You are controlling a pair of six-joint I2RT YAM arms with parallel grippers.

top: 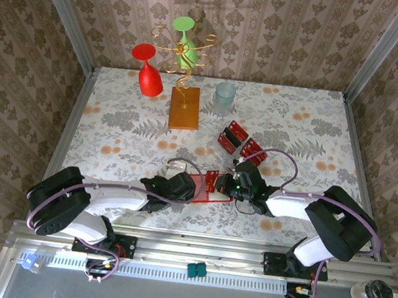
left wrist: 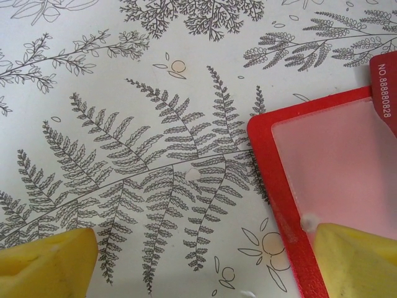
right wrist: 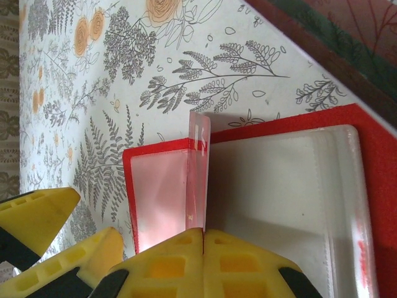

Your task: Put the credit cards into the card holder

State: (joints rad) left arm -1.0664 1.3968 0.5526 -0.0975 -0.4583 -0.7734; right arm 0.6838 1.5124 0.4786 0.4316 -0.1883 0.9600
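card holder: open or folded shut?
Open: card holder lies spread on the table, clear pockets facing up, right fingers pinching a red credit card upright.

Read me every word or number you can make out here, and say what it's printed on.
"NO.888880828": white print on the red credit card overlapping the card holder edge, left wrist view.
Pale markings on the credit cards farther back, top view: too small to read.
Nothing else legible.
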